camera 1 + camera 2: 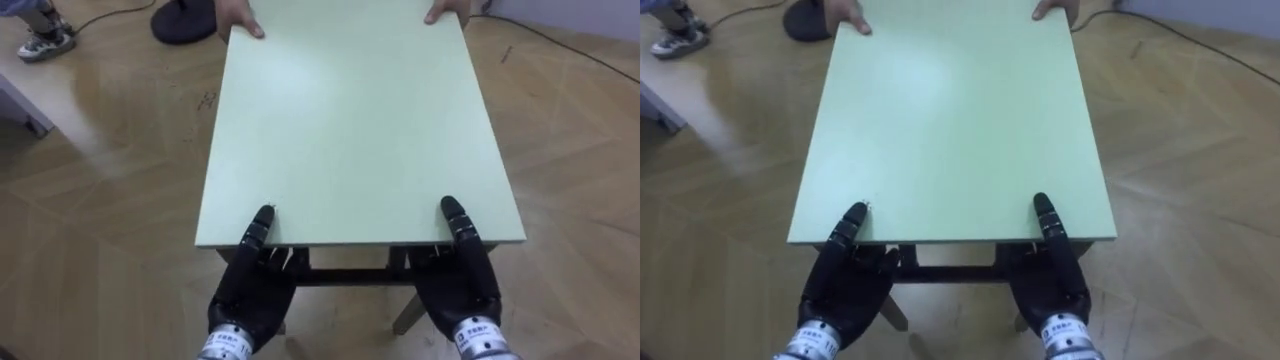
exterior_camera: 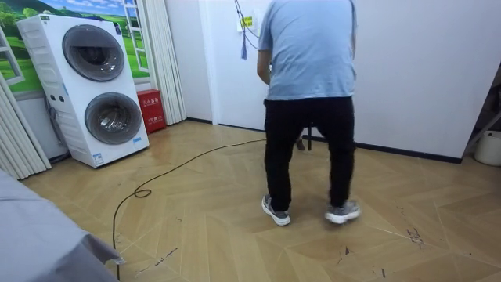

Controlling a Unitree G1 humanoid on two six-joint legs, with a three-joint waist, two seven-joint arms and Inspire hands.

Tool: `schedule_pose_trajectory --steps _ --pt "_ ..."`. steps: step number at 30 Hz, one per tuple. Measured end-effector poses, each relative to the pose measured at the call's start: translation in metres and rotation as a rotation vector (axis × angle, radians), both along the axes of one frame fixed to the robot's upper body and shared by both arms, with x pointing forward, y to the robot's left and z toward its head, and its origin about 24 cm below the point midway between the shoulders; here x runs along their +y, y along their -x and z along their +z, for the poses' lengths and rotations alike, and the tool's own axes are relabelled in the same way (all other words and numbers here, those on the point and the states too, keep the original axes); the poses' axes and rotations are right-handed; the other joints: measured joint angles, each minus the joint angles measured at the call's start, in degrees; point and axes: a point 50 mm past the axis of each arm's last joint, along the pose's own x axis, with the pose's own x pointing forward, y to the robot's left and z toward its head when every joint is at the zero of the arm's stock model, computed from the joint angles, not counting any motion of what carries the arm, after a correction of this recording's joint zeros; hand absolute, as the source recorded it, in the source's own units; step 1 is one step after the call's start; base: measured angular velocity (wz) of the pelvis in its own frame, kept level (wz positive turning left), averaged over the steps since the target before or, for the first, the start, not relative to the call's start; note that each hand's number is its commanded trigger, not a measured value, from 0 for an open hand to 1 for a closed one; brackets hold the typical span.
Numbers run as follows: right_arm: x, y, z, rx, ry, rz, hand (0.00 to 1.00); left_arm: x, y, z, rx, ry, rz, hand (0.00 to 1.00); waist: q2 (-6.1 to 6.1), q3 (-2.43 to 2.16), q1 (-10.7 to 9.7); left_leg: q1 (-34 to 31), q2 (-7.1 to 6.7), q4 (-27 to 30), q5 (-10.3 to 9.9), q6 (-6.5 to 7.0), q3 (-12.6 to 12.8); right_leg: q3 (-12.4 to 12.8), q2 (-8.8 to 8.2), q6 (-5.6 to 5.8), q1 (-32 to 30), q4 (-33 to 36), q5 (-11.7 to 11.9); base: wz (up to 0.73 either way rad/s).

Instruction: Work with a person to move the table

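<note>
Table edge partly covers left hand — and right hand.

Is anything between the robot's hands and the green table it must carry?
Nothing visible. The left hand and the right hand are at the near edge of the table; a person's hands hold the far edge.

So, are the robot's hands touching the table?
Touching. The left eye view shows the left hand and right hand each lapping over the near edge of the table and lying on its top, with no gap.
</note>
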Motion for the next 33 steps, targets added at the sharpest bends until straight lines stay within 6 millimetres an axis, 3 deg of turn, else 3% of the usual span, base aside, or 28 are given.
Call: schedule_pose_trajectory --steps 3,5,6,8,9,10,12,13,14,15,17,19,28,32,33 --pt "0.002 -0.001 0.0 -0.002 -0.004 0.007 1.0 -0.002 0.002 -0.001 0.015 0.02 0.007 1.0 -0.09 0.07 0.2 0.1 -1.0 0.2 -0.6 1.19 0.3 0.0 -1.44 0.43 -0.2 2.2 -0.3 0.21" --pt "0.001 0.0 0.0 -0.001 0.0 0.009 1.0 -0.003 0.004 -0.003 0.032 0.035 0.008 1.0 -0.19 0.15 0.4 0.3 -1.41 1.0 -1.4 2.38 2.1 0.2 -3.03 1.06 -0.5 5.8 -0.6 0.21" --pt "0.001 0.0 0.0 0.001 -0.001 0.01 1.0 -0.004 0.005 -0.003 0.038 0.041 0.005 1.0 -0.37 0.33 0.7 0.7 -1.69 1.2 -1.9 3.13 2.6 1.1 -4.43 1.22 -1.9 10.4 -0.7 0.29" --pt "0.0 0.002 -0.001 0.008 -0.004 -0.001 1.0 -0.003 0.006 -0.004 0.043 0.04 0.006 1.0 -1.15 0.81 0.5 1.5 -2.96 2.3 -2.8 4.32 1.2 6.3 -6.32 0.83 -4.8 19.7 -0.3 0.52" --pt "0.001 0.004 -0.003 0.017 -0.011 -0.01 1.0 -0.003 0.006 -0.004 0.048 0.036 0.001 1.0 -1.06 0.96 -0.6 1.2 -3.52 3.5 -3.8 4.9 -1.9 11.1 -6.01 0.35 -7.8 24.6 -0.5 0.89" --pt "0.0 0.005 -0.003 0.017 -0.012 -0.014 1.0 -0.002 0.006 -0.004 0.046 0.032 0.001 1.0 -0.74 1.01 -1.9 0.1 -4.07 4.5 -4.6 5.36 -4.3 15.3 -3.8 0.35 -10.4 23.8 -2.8 0.92" --pt "0.001 0.007 -0.004 0.019 -0.015 -0.016 1.0 -0.002 0.006 -0.004 0.045 0.031 -0.002 1.0 -0.72 0.97 -3.1 -0.1 -5.96 4.7 -4.6 5.72 -7.2 18.8 -2.02 0.42 -12.8 18.2 -4.0 1.02" --pt "0.001 0.008 -0.005 0.022 -0.016 -0.017 1.0 -0.002 0.006 -0.004 0.046 0.031 -0.006 1.0 -0.82 0.91 -4.1 0.0 -7.65 5.2 -4.3 5.84 -9.2 20.5 -1.08 0.72 -13.1 12.9 -3.5 1.09" --pt "0.001 0.009 -0.005 0.024 -0.018 -0.018 1.0 -0.002 0.006 -0.004 0.048 0.03 -0.007 1.0 -0.79 0.94 -4.5 0.2 -8.19 5.6 -4.4 5.94 -9.7 21.4 -0.65 0.79 -13.5 11.6 -1.5 1.08" --pt "0.002 0.012 -0.008 0.036 -0.025 -0.022 1.0 -0.003 0.007 -0.006 0.059 0.031 -0.017 1.0 -0.24 0.51 -5.1 0.7 -8.96 5.6 -4.5 5.79 -10.7 22.2 -0.07 1.05 -12.9 10.8 -0.6 0.54" --pt "0.0 0.013 -0.008 0.037 -0.022 -0.023 1.0 -0.001 0.008 -0.006 0.058 0.02 -0.025 1.0 0.23 0.31 -3.2 1.7 -8.83 3.4 -3.8 5.21 -11.5 21.7 0.29 0.85 -11.7 8.5 0.3 0.2" --pt "0.004 0.015 -0.009 0.044 -0.033 -0.008 1.0 0.006 0.006 -0.003 0.039 -0.019 -0.017 1.0 -0.23 0.31 -2.4 2.2 -8.57 1.8 -2.8 5.18 -12.6 20.2 0.76 -0.27 -9.8 5.8 1.4 0.32" --pt "0.016 0.02 -0.012 0.064 -0.051 0.028 1.0 0.014 0.012 -0.004 0.038 -0.043 0.008 1.0 -2.01 0.24 1.0 3.2 -7.38 0.2 -2.8 4.25 -14.8 16.7 2.68 -1.38 -4.6 -1.6 3.5 0.22" --pt "0.014 0.019 -0.012 0.056 -0.041 0.028 1.0 0.013 0.013 -0.004 0.042 -0.035 0.01 1.0 -2.01 0.23 1.3 1.3 -8.11 0.7 -2.7 3.81 -17.6 14.9 3.14 -1.57 -4.2 -2.5 3.5 0.48" --pt "0.013 0.019 -0.012 0.049 -0.037 0.027 1.0 0.013 0.013 -0.004 0.04 -0.034 0.009 1.0 -1.87 0.21 1.1 0.6 -8.46 1.4 -2.6 3.71 -18.4 13.3 3.14 -1.75 -4.2 -2.5 3.3 0.7"
